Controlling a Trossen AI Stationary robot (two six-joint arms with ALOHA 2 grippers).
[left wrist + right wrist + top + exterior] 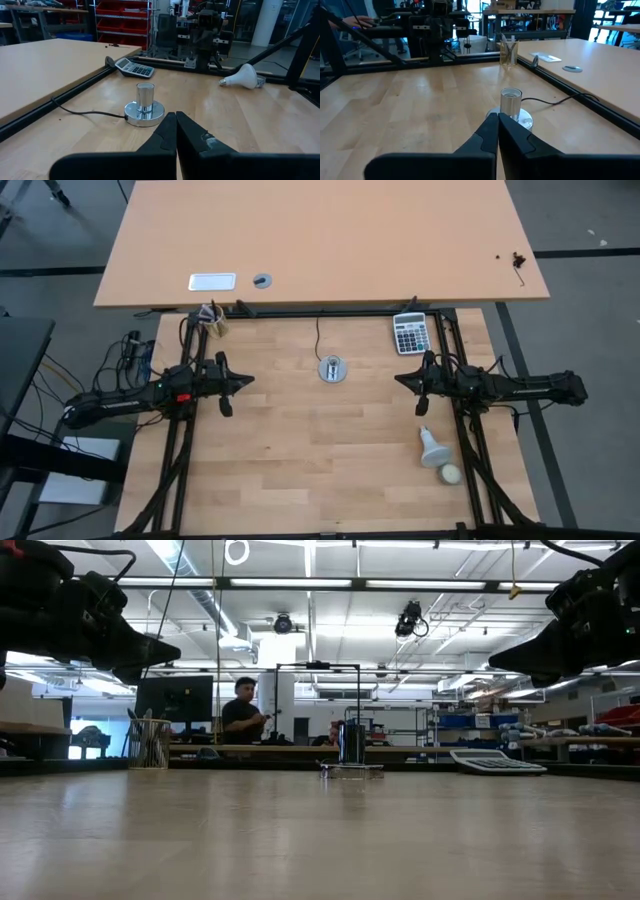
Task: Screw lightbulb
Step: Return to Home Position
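Note:
The white lightbulb point(432, 447) lies on its side on the wooden table near the right front, its narrow end toward the far edge; it also shows in the left wrist view point(242, 77). The round grey socket disc point(333, 369) with a metal tube point(145, 98) stands at the table's middle, a thin black cord point(318, 338) running from it to the far edge. My left gripper point(245, 379) is shut and empty, raised at the left of the socket. My right gripper point(400, 379) is shut and empty, raised at the right of the socket, on the far side of the lightbulb.
A short, round tub-like thing with a pale top lies just near of the lightbulb. A calculator point(411, 333) lies at the far right, a wire pen cup point(214, 321) at the far left. A second, larger table point(320, 240) stands behind. A person point(243, 715) sits far off in the room.

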